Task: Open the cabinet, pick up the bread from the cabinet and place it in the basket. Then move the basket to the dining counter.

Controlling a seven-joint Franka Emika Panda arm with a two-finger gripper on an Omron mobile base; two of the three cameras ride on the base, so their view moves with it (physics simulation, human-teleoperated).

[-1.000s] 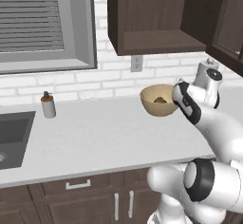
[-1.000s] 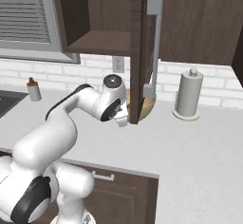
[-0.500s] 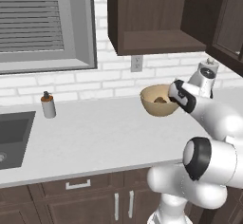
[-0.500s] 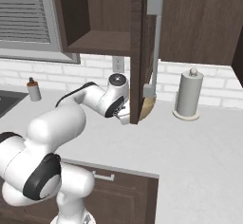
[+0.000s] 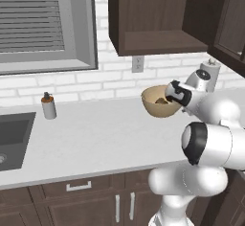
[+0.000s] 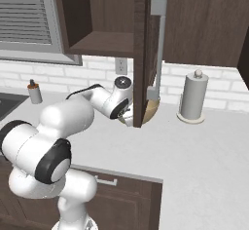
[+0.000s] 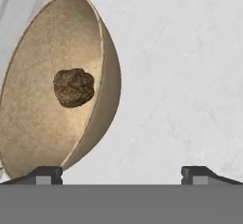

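Observation:
The tan basket (image 5: 154,106) stands on the white counter under the open cabinet (image 5: 158,19), with the dark-brown bread (image 7: 73,87) lying inside it. My gripper (image 5: 168,97) is open at the basket's right rim and holds nothing. In the hand view the basket (image 7: 42,123) lies left of centre; one fingertip (image 7: 45,174) sits by its lower rim and the other is over bare counter. From the right, the cabinet door (image 6: 141,53) with its silver handle (image 6: 158,48) hides most of the basket (image 6: 152,111) and part of my gripper (image 6: 129,119). The dining counter is out of view.
A paper towel holder (image 6: 192,97) stands on the counter right of the basket. A small soap bottle (image 5: 48,106) and the sink (image 5: 12,134) are at the left. The open door (image 5: 229,24) juts out above the arm. The white counter (image 5: 95,139) stretches between sink and basket.
My hand has moved a little left, closer to the basket's rim. The basket and bread have stayed put, and the jaws are as wide as before.

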